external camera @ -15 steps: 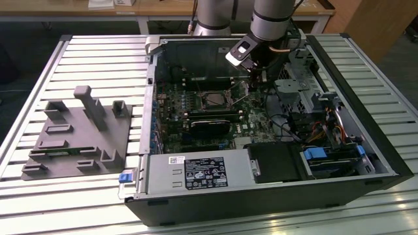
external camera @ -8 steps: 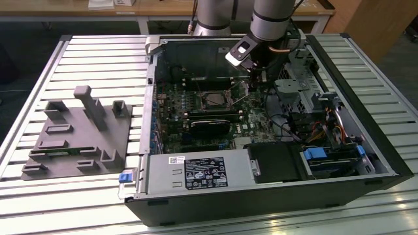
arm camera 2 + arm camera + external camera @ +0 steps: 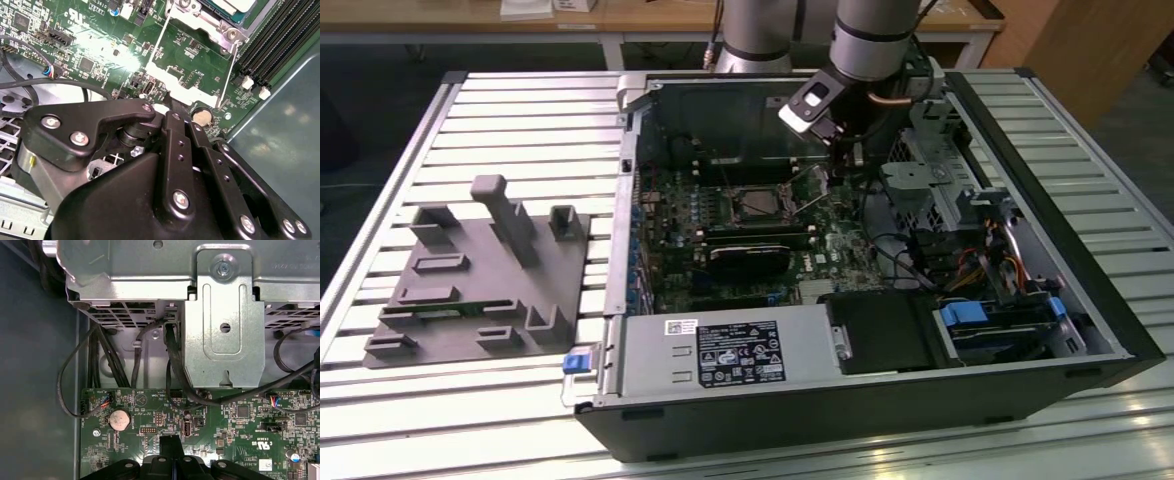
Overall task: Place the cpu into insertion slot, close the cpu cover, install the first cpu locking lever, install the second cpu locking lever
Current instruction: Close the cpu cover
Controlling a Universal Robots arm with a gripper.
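The insertion slot (image 3: 758,205) is a square metal-rimmed socket in the middle of the green motherboard (image 3: 720,225). In the second wrist view a pale flat piece, apparently the cpu (image 3: 239,5), lies in the slot at the picture's edge. The cpu cover (image 3: 175,85) stands swung open beside the slot, with two thin wire locking levers (image 3: 159,40) (image 3: 231,70) raised along it. My gripper (image 3: 850,165) hangs inside the case on the exterior view's right of the slot. Its black fingers are shut together, and the tip (image 3: 169,107) sits right at the cover's silvery edge. Nothing shows between the fingers (image 3: 171,442).
A coin battery (image 3: 120,419) and black cables (image 3: 100,365) lie close to the fingertip, under a metal drive cage (image 3: 225,315). Long memory slots (image 3: 280,40) run beside the socket. A black card (image 3: 747,262), the power supply (image 3: 720,355) and a grey fixture (image 3: 480,270) also show.
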